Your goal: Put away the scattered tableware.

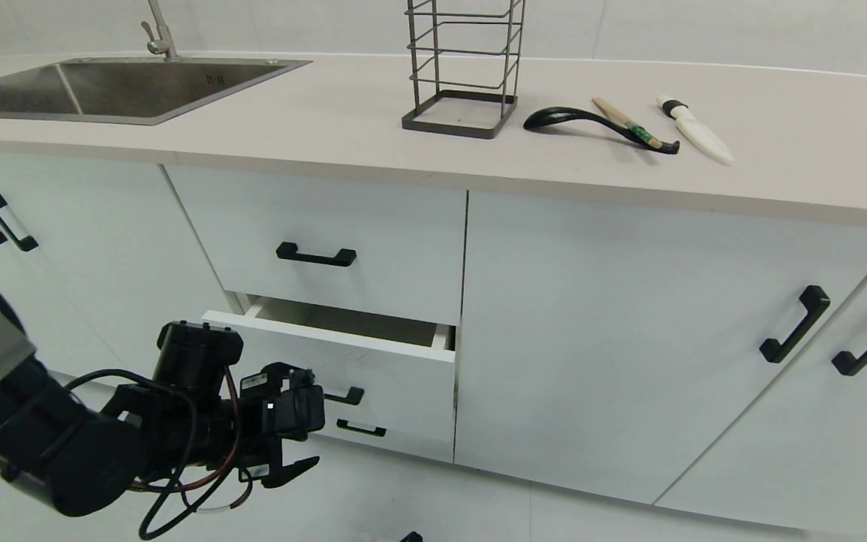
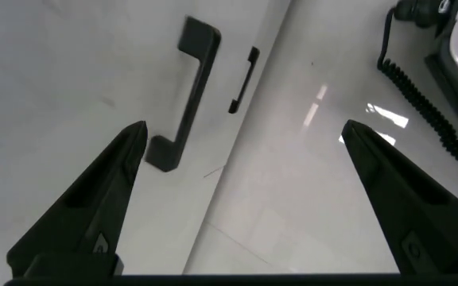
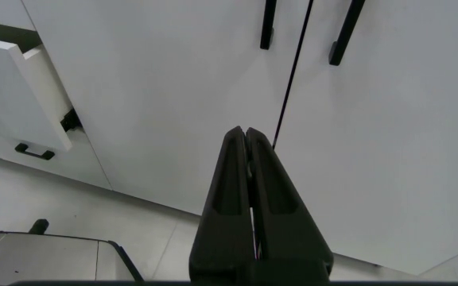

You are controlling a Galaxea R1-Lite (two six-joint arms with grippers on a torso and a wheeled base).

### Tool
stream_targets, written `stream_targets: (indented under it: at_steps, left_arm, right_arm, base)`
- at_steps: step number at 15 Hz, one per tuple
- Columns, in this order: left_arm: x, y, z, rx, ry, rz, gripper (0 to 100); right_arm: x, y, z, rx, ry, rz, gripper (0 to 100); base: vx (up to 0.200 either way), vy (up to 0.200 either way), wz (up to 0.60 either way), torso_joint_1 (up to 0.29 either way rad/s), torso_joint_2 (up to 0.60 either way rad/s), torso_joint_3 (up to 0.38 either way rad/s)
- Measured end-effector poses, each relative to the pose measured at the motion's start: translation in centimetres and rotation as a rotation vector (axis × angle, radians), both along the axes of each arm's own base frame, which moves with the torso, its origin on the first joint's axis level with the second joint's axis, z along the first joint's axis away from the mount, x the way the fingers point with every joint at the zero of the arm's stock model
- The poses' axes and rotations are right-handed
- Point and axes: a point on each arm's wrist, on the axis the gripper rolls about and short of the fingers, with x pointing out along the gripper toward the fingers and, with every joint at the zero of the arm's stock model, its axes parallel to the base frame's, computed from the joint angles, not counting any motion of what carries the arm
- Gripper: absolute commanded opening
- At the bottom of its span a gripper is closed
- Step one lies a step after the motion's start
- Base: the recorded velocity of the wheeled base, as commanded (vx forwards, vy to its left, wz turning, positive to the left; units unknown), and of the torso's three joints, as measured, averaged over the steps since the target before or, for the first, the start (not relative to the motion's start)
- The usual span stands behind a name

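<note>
Three utensils lie on the countertop (image 1: 328, 128) at the right: a black ladle (image 1: 591, 120), a wooden-handled utensil (image 1: 624, 120) and a white knife (image 1: 697, 134) with a black band. Below the counter, the middle drawer (image 1: 358, 354) stands partly pulled out, its inside partly visible. My left gripper (image 1: 311, 418) is open, low down just left of that drawer's black handle (image 1: 345, 396). The left wrist view has the open gripper (image 2: 245, 131) facing the handle (image 2: 185, 95) without touching it. My right gripper (image 3: 245, 133) is shut on nothing, in front of the cabinet doors (image 3: 388, 159).
A dark wire rack (image 1: 463, 68) stands on the counter left of the utensils. The sink (image 1: 102, 86) with a tap is at the far left. A closed drawer (image 1: 313, 233) sits above the open one, and another handle (image 1: 362, 429) is below.
</note>
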Motion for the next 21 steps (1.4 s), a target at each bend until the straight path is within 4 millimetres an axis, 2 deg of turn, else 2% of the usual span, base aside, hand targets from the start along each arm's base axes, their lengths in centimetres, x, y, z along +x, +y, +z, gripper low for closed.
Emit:
stream_targets:
  at_steps: [4,7,9,14,21]
  left_arm:
    - [-2.1,-1.1,3.4,-0.147,-0.029,0.024,100]
    - [-1.7,-1.2,5.0,-0.193,-0.079,0.039,100]
    - [-0.5,-1.5,5.3,-0.200,-0.103,0.042,100]
    - [3.4,-2.9,4.2,-0.194,-0.103,0.041,100]
    - [5.1,-3.3,1.9,-0.182,-0.070,0.051,100]
  right_arm:
    - [0.0,0.0,0.0,0.000,0.000,0.000,0]
    - [0.0,0.0,0.0,0.000,0.000,0.000,0]
    - [0.0,0.0,0.0,0.000,0.000,0.000,0]
    - [0.0,0.0,0.0,0.000,0.000,0.000,0]
    - [0.0,0.0,0.0,0.000,0.000,0.000,0]
  base:
    - [0.000,0.000,0.00,0.000,0.00,0.000]
    - [0.000,0.000,0.00,0.000,0.00,0.000]
    - [0.000,0.000,0.00,0.000,0.00,0.000]
    - [0.000,0.000,0.00,0.000,0.00,0.000]
    - [0.000,0.000,0.00,0.000,0.00,0.000]
